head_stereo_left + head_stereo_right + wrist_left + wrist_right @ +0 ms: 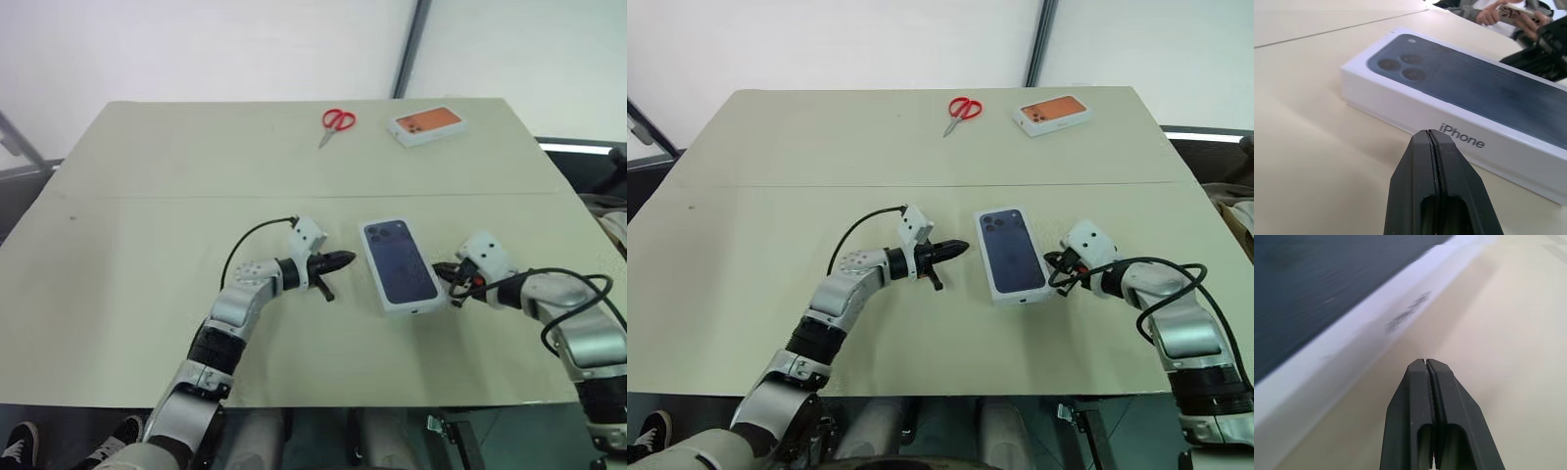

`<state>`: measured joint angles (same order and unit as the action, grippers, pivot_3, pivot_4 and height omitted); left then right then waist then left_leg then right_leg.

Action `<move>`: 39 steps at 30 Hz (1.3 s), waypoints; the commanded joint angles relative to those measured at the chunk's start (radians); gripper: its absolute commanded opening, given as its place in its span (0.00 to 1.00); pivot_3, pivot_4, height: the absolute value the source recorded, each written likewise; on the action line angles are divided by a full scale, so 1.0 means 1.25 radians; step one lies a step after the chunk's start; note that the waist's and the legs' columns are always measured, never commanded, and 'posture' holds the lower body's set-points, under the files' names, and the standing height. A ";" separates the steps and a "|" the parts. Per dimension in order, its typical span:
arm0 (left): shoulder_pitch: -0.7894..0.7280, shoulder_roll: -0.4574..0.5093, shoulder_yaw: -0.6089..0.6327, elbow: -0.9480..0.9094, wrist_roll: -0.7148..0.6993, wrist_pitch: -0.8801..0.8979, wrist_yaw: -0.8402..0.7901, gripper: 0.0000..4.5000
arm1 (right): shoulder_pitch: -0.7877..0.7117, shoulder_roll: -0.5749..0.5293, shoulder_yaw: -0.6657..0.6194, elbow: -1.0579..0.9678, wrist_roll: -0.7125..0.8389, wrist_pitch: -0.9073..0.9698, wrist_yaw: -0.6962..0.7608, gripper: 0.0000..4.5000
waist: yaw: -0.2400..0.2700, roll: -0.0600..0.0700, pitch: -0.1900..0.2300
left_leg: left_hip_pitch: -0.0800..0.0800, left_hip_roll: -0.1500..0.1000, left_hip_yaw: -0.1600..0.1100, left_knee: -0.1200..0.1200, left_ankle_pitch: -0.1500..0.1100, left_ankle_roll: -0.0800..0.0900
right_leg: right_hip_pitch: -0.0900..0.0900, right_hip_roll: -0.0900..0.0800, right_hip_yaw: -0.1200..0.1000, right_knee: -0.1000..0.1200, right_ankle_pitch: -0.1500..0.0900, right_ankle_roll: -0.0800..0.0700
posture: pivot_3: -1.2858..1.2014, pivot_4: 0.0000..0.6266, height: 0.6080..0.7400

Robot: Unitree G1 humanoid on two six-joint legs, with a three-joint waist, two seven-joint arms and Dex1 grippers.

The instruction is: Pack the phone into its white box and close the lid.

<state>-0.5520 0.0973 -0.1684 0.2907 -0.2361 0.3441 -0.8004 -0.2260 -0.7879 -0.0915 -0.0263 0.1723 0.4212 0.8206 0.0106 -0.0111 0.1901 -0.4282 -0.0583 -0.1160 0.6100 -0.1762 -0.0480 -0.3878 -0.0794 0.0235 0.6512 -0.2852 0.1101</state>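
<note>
The lid (400, 262), white with a dark blue phone picture on top, lies flat in the middle of the table and sits down over the white box, which it hides. The phone is hidden. My left gripper (348, 259) is shut and empty, pointing at the lid's left long side from a short gap away; in the left wrist view that side (1464, 132) carries the printed name just beyond my gripper (1429, 133). My right gripper (453, 284) is shut and empty, close beside the lid's right long side (1327, 357), a little off it.
Red scissors (337, 122) and a white box with an orange phone picture (427, 124) lie at the table's far edge. A person's hands (1498, 12) hold something beyond the table's right side. Open tabletop (147, 245) surrounds the boxed phone.
</note>
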 commanded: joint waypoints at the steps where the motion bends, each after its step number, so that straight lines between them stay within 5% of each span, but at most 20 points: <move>1: -0.036 -0.015 0.031 -0.021 -0.036 0.005 0.008 0.00 | -0.044 -0.009 -0.057 0.008 0.023 -0.025 -0.015 0.01 | 0.000 0.000 0.000 | 0.000 0.000 0.000 0.000 0.000 0.000 | 0.000 0.000 0.000 0.000 0.000 0.000 | 0.52 0.24 1.00; 6: -0.105 -0.071 0.032 0.005 -0.047 -0.018 0.018 0.00 | -0.101 0.041 -0.094 -0.014 0.114 0.054 -0.021 0.01 | 0.001 0.000 0.000 | -0.001 0.000 0.000 0.000 0.000 0.000 | 0.000 0.000 0.000 0.000 0.000 0.000 | 0.52 0.24 1.00; 12: -0.110 -0.102 -0.027 0.084 0.005 -0.070 0.003 0.00 | -0.010 0.039 -0.042 -0.103 0.152 0.112 0.029 0.01 | 0.001 0.000 0.000 | -0.001 -0.001 0.000 -0.001 -0.001 0.002 | 0.000 0.000 0.000 -0.001 0.000 0.002 | 0.52 0.24 1.00; 22: -0.016 -0.027 -0.108 0.047 0.052 -0.064 -0.068 0.00 | 0.142 0.003 -0.017 -0.182 0.128 0.114 0.037 0.01 | 0.000 0.000 -0.001 | 0.001 0.000 0.000 0.000 -0.001 0.002 | 0.002 0.000 0.000 -0.001 -0.001 0.000 | 0.52 0.24 1.00; 29: 0.005 0.009 -0.053 -0.010 -0.022 0.056 -0.085 0.00 | 0.139 -0.018 -0.052 -0.181 0.156 0.101 0.051 0.01 | 0.001 0.000 -0.001 | 0.002 0.000 -0.001 0.002 -0.001 0.002 | 0.005 -0.001 -0.001 -0.002 -0.002 -0.002 | 0.52 0.24 1.00; 30: -0.001 0.019 -0.020 -0.038 -0.067 0.107 -0.093 0.06 | 0.101 -0.001 -0.078 -0.142 0.166 0.095 0.027 0.00 | -0.001 -0.001 0.000 | 0.002 0.000 -0.001 0.001 -0.001 0.002 | 0.005 -0.001 -0.001 -0.003 -0.002 -0.002 | 0.52 0.24 1.00; 33: -0.018 0.085 0.040 -0.078 -0.076 0.093 -0.088 0.30 | 0.029 0.019 -0.107 -0.084 0.163 0.039 0.001 0.20 | -0.011 -0.001 0.000 | 0.000 0.000 -0.001 0.001 -0.001 0.002 | 0.001 -0.001 0.001 -0.001 -0.001 -0.002 | 0.52 0.24 1.00; 39: -0.049 0.231 0.104 -0.042 -0.060 0.059 -0.113 0.96 | -0.012 0.018 -0.096 -0.048 0.172 0.029 0.029 0.86 | -0.017 0.000 0.000 | 0.000 0.001 0.000 -0.002 -0.001 0.002 | -0.001 0.001 0.000 -0.001 0.000 0.001 | 0.52 0.24 1.00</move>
<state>-0.6011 0.3601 -0.0671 0.2365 -0.3082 0.4418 -0.9222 -0.2276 -0.7604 -0.2019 -0.0876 0.3780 0.4773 0.8438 -0.0111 -0.0114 0.1905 -0.4279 -0.0574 -0.1161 0.6066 -0.1778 -0.0457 -0.3890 -0.0791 0.0237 0.6500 -0.2848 0.1118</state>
